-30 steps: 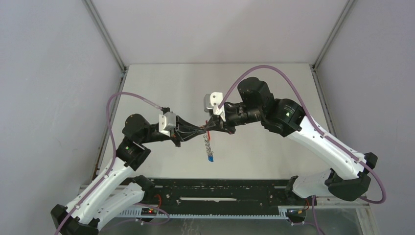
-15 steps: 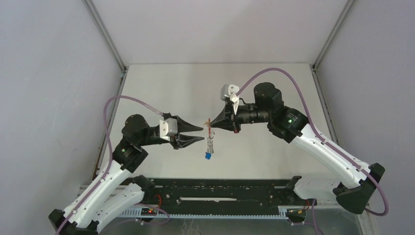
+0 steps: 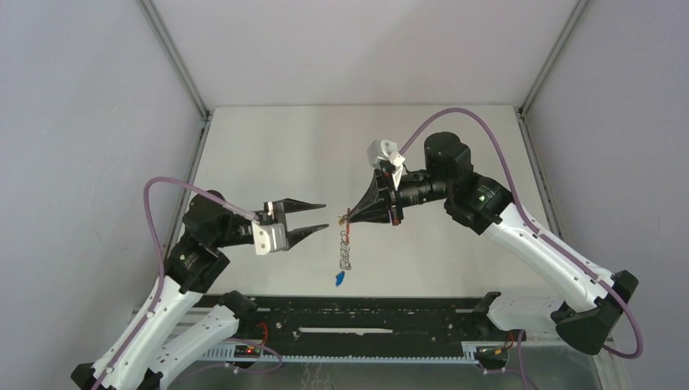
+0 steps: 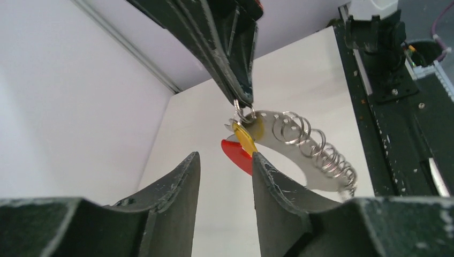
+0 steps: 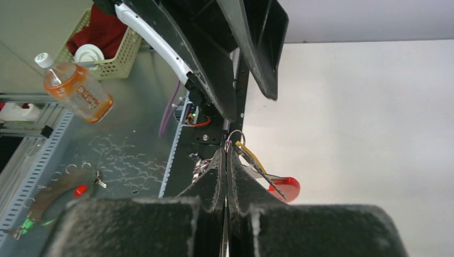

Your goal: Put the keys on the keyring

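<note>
The right gripper [image 3: 350,214] is pressed together, and a small metal ring at the top of the keyring [image 3: 346,246] is pinched at its very tips. In the right wrist view the fingertips [image 5: 219,160] are seen closed on that ring, with the yellow key [image 5: 249,156] and the red tag [image 5: 284,188] just beyond them. From the pinched ring a chain of grey rings [image 4: 316,151] is hung downward, and the blue key [image 3: 338,279] is seen at its far end, toward the near edge of the desk [image 3: 284,146].

The left gripper [image 3: 326,216] is spread, with nothing held between its fingers. It is pointed at the keyring from the left and is kept apart from it. In the left wrist view the yellow key and the red tag [image 4: 234,154] are framed in the gap between the two fingers [image 4: 182,184], beyond their tips and untouched.

A second ago the left gripper was shut and met the right gripper's tips at the top of the keyring. Since then it has been opened and drawn back to the left, toward the desk's near-left corner. The right gripper's grip is unchanged, and the blue key is now seen closer to the near edge.
</note>
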{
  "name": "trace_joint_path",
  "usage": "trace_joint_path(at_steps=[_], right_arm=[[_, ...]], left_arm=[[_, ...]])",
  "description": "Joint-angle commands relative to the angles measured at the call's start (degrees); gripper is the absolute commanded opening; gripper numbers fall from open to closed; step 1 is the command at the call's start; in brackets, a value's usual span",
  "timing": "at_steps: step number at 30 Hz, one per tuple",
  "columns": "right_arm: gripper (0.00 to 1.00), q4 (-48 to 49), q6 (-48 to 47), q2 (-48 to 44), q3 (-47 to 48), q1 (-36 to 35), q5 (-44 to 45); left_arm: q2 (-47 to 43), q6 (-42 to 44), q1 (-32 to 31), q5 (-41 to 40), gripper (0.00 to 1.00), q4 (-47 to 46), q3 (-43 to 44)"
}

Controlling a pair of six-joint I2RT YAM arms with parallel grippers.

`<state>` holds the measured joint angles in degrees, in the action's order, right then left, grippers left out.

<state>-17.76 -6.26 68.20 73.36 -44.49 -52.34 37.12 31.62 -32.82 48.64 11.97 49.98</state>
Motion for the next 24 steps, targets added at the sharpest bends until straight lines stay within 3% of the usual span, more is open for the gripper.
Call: trace_joint_path(at_steps=[1,10,22,24], right_arm=[[0.0,-2.47,-0.69,1.5,5.17,-0.12,-4.36],[0.0,-10.17,-4.69,5.82,10.52,-1.96,-2.51],[0.0,-13.05,-5.6,8.07,13.27,-2.8,-0.83],[0.0,-13.45,-5.68,8.24,13.3,-2.8,-0.16]], left_arm=[[1.11,8.85,0.16,3.8,0.46,3.17,1.88],[3.35,7.85,-0.46,8.21,0.43,3.42,4.15],[3.39,11.89,-1.51,6.95,0.26,4.73,2.63],[3.26,13.37,-1.84,6.2,0.19,4.82,2.36]])
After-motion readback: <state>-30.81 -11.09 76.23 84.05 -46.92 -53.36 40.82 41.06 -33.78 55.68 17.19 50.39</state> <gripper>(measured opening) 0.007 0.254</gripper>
